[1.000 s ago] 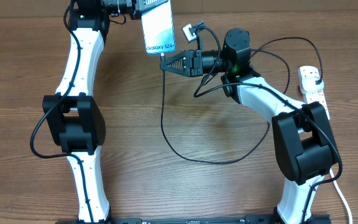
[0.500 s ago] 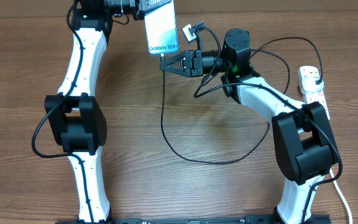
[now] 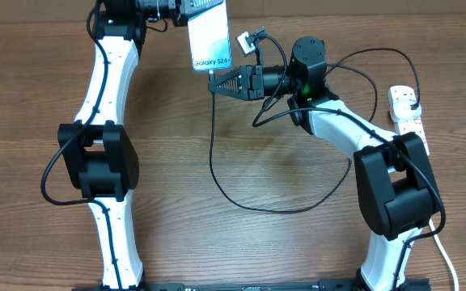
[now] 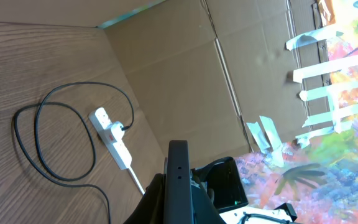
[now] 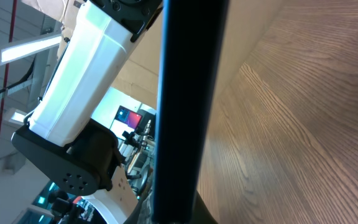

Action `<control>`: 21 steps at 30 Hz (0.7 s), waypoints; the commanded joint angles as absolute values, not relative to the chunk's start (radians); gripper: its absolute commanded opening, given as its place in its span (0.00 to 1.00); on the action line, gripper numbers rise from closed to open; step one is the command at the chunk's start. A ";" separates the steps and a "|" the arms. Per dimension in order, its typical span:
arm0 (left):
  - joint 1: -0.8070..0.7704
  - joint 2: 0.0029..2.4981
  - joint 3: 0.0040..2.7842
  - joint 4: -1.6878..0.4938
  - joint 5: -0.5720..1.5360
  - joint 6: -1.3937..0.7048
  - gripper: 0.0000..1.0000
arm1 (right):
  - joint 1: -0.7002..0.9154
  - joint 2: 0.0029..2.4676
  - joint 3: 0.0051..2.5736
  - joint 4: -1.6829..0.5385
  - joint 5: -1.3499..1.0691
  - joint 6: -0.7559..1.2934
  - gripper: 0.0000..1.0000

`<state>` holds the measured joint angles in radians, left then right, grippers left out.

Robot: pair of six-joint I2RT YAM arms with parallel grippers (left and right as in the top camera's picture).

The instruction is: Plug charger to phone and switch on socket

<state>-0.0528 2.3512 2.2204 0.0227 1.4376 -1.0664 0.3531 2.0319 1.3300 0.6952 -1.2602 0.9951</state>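
Observation:
My left gripper [image 3: 194,7] at the top of the overhead view is shut on the top of the phone [image 3: 209,36], whose lit blue-white screen faces up. In the left wrist view the phone's black edge [image 4: 179,168] stands between the jaws. My right gripper [image 3: 213,84] points left just under the phone's bottom edge, shut on the tip end of the charger. Its thin black cable [image 3: 217,174] hangs down and loops right to a black plug [image 3: 412,105] in the white socket strip [image 3: 411,125]. The right wrist view shows a dark bar [image 5: 188,93] close up.
The socket strip [image 4: 114,142] lies at the table's right edge, its white cord [image 3: 447,263] running to the front. Cable loops [image 4: 39,143] lie on the wood mid-table. Brown cardboard walls [image 4: 185,68] stand behind the table.
The left gripper with the phone has shifted slightly right, toward the right gripper. The right arm and the cable have not visibly moved.

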 commanded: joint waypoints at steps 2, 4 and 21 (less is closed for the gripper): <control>-0.059 2.318 2.241 0.027 1.485 -1.081 0.04 | 0.337 2.035 1.344 0.698 -1.258 1.002 0.04; -0.059 2.318 2.241 0.027 1.487 -1.081 0.04 | 0.336 2.035 1.344 0.698 -1.258 1.002 0.04; -0.060 2.318 2.241 0.027 1.513 -1.077 0.04 | 0.336 2.035 1.344 0.694 -1.258 1.002 0.04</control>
